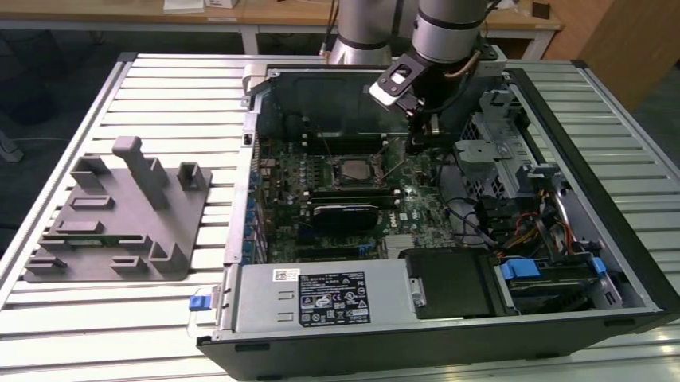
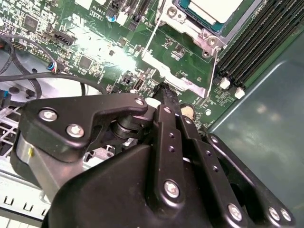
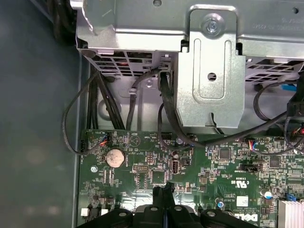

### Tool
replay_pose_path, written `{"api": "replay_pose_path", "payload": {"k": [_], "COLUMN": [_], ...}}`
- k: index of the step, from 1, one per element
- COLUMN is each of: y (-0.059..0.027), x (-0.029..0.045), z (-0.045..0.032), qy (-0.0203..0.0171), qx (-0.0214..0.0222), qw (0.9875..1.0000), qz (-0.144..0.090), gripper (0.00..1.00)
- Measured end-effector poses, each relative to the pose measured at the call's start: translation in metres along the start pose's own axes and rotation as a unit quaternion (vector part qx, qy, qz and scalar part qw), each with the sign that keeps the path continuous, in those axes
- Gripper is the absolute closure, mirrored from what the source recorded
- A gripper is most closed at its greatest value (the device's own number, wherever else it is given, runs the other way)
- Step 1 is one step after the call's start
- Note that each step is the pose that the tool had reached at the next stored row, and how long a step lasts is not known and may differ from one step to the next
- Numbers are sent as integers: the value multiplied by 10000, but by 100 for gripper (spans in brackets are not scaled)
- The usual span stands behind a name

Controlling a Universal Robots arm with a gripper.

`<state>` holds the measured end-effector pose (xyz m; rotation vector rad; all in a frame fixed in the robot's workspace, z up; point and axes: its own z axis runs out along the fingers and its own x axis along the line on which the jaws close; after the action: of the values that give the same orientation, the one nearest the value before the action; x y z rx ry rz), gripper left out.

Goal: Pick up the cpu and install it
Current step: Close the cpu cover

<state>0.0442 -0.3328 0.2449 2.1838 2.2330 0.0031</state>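
A white sticker (image 1: pixel 331 298) with black print is on the grey box (image 1: pixel 266 312) at the front of the open computer case (image 1: pixel 425 350), and the green board (image 3: pixel 223 166) has tiny white letters on it. The pincer (image 3: pixel 164 195) is squeezed shut with nothing seen between its tips, and it hangs low over the board, just beside the metal frame (image 2: pixel 209 42) around the cpu (image 2: pixel 211 8). The cpu sits in that frame, silver side up

Robotics lab, slatted metal workbench (image 1: pixel 159 95), opened computer case (image 1: pixel 425 350), grey fixture tray (image 1: pixel 117 231), wooden desks (image 1: pixel 266 12) behind
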Motion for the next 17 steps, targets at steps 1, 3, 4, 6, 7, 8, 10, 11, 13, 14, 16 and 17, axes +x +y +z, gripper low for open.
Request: {"api": "replay_pose_path", "payload": {"k": [1, 3, 4, 6, 7, 8, 10, 11, 13, 14, 16, 17], "y": [0, 0, -4, -35, -60, -90, -151, -183, -248, -282, -336, -355], "x": [0, 0, 0, 1, 2, 2, 4, 4, 6, 7, 8, 8], "z": [0, 1, 1, 1, 0, 0, -1, -2, -3, -3, -4, -4], "qy": [0, 1, 1, 3, 3, 4, 4, 4, 5, 6, 6, 6], "qx": [0, 0, 0, 0, -1, 0, -1, -1, -1, -1, -2, -1], "qw": [10000, 10000, 10000, 10000, 10000, 10000, 10000, 10000, 10000, 10000, 10000, 10000], "qz": [0, 0, 0, 1, 4, 7, 15, 21, 31, 38, 48, 52], "gripper": [89, 89, 89, 89, 89, 89, 89, 89, 89, 89, 89, 89]}}
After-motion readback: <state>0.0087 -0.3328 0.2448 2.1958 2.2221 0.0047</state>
